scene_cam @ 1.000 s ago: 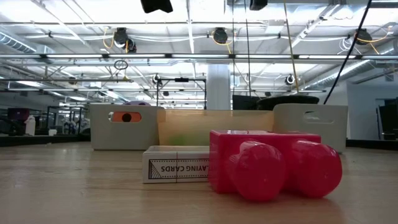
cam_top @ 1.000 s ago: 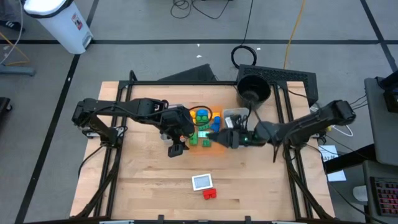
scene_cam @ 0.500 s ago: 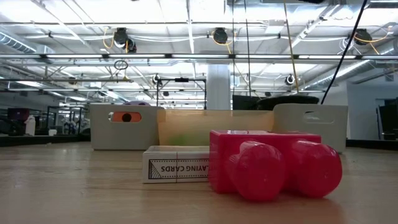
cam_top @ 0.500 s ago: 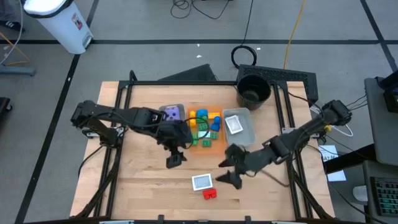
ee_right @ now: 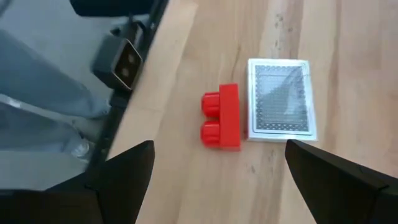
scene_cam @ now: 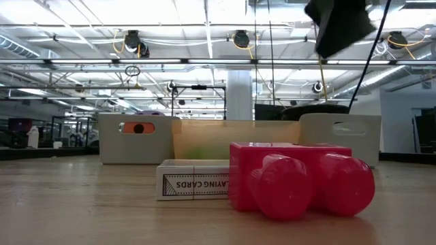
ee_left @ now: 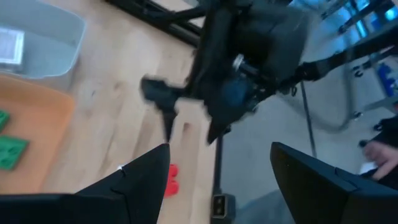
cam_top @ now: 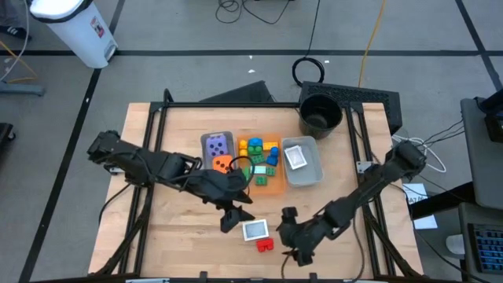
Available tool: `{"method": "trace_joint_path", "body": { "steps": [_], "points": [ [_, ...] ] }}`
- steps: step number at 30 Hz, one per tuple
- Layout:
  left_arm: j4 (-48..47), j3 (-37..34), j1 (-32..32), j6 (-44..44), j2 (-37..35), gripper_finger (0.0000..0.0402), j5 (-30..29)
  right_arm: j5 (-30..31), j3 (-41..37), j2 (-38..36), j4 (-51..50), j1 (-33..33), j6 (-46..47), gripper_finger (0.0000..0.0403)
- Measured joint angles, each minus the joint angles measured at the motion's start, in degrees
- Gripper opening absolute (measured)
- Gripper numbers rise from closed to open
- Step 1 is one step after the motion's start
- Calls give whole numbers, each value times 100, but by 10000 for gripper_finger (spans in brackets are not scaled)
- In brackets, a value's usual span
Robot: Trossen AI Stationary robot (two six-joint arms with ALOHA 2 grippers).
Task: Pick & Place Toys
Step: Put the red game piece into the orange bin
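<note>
A red two-stud brick [cam_top: 266,245] lies on the wood near the table's near edge, and a whitish card pack [cam_top: 255,229] lies flat right beside it. Both show in the right wrist view, the brick [ee_right: 224,116] and the pack [ee_right: 280,98], and in the low view, the brick [scene_cam: 300,180] and the pack [scene_cam: 194,180]. My right gripper [cam_top: 288,234] is open and empty, just right of the brick. My left gripper [cam_top: 230,222] is open and empty, just left of the card pack. Its wrist view looks at the right gripper [ee_left: 236,81].
At the table's middle stand a grey tray [cam_top: 206,154] with a purple die [cam_top: 218,145] and an orange die [cam_top: 222,164], an orange tray [cam_top: 275,185] with several bricks, and a grey tray [cam_top: 313,171] with a card. A black bucket [cam_top: 321,114] stands at the far right.
My right gripper has swung from the trays toward the table's near edge and now hovers right of the red brick. My left gripper has left the trays and moved toward the near edge and rightward, up to the card pack. The brick and pack have stayed put.
</note>
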Motion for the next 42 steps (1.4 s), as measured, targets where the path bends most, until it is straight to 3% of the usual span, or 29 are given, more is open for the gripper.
{"method": "trace_joint_path", "body": {
  "steps": [9, 16, 30, 42],
  "points": [
    [97, 0, -103, -200, 0, 285, -429, 80, 2, 886, 1083, -37, -348, 352],
    [96, 0, -103, -246, 0, 285, -487, 610, -2, 1146, 1183, -86, -342, 349],
    [64, 0, -103, -210, 0, 285, -488, 590, -82, 1327, 1193, -92, -103, 251],
    [-76, 0, -102, -200, 0, 285, -486, 588, -293, 1325, 1246, -133, 244, 195]
  ]
}}
